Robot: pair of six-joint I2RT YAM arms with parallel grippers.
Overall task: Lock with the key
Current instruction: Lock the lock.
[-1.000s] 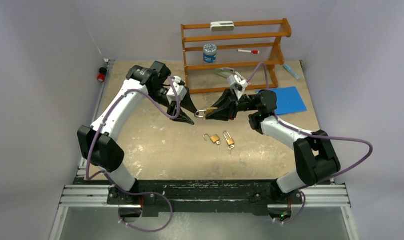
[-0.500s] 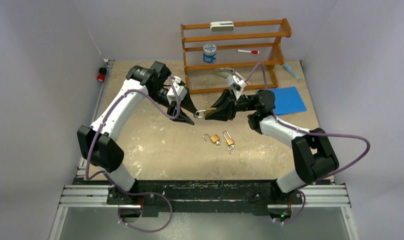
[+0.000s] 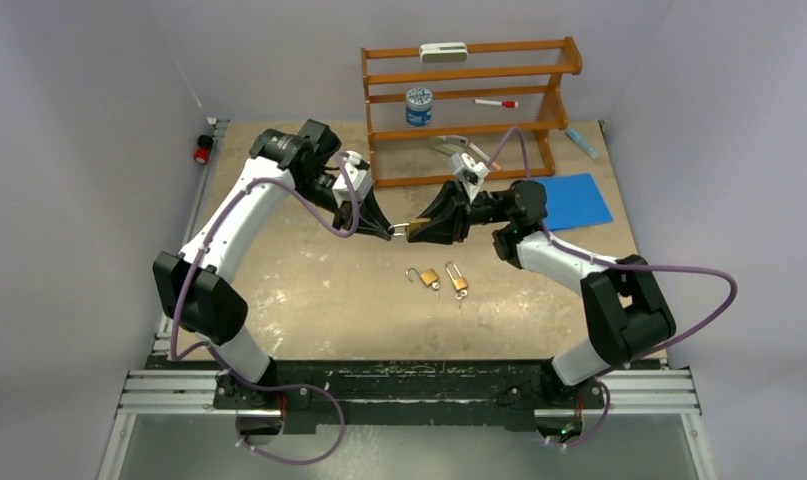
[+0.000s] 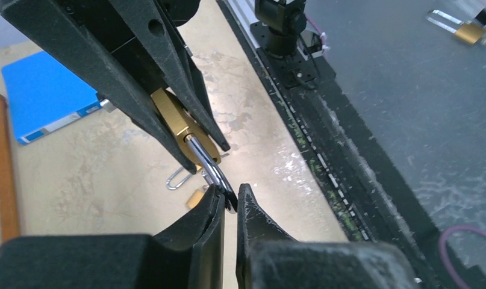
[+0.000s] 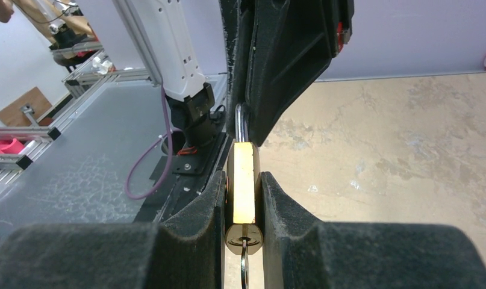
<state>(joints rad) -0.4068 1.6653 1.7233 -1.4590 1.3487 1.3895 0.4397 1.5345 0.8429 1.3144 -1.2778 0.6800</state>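
The left hand (image 4: 230, 201) pinches the shackle (image 4: 205, 164) of the brass padlock (image 5: 243, 198), which the right hand (image 5: 243, 177) clamps at 12 o'clock from the spare padlocks (image 3: 430, 277), key (image 5: 245, 270) inserted; closing the shackle and turning the key apparently remain.

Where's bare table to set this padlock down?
Widest bare tabletop: front left, between the left arm and the two loose padlocks. A smaller patch lies between those padlocks and the right arm. Crowded: mid-table round the held padlock, and the back by the wooden rack and blue pad.
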